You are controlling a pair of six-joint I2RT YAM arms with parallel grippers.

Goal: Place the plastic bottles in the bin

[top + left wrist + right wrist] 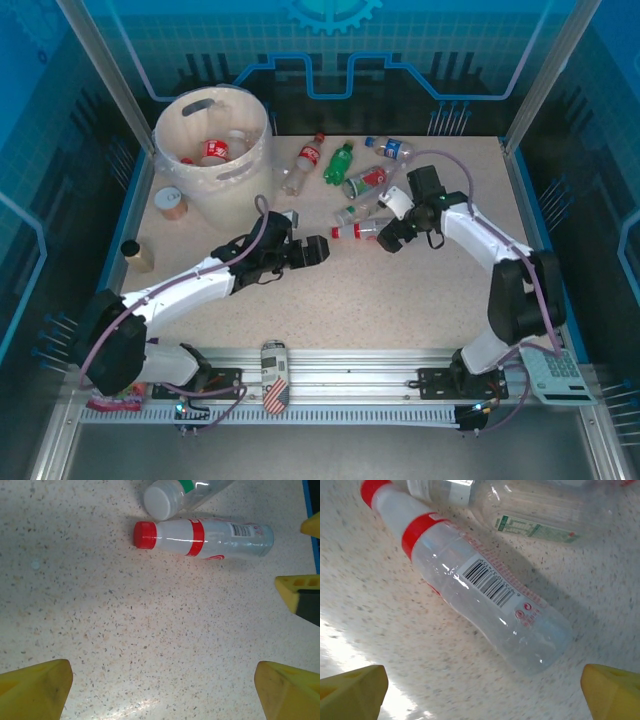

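Plastic bottle (485, 590), red-capped, lies flat just ahead of the right claw (480, 695), whose jaws gape empty, apparently lined up to take it. The left claw (160, 690), equally wide and empty, faces it from the left. The bin (240, 170) stands far left.

Bin (190, 175): one.
Bottles on the worktop (400, 300): six, namely the red-labelled bottle (305, 163), green bottle (338, 163), blue-labelled bottle (392, 149), red-and-green-labelled bottle (368, 181), white-capped bottle (355, 212) and red-capped bottle (358, 231).
Bottles in the bin (215, 152): at least two show; the full number cannot be told.
Tan-lidded container (171, 202): one.
Brown jar (138, 255): one.
Striped can (274, 375): one.
Calculator (558, 375): one.
Tools: two, the left tool (320, 250) and the right tool (385, 242).
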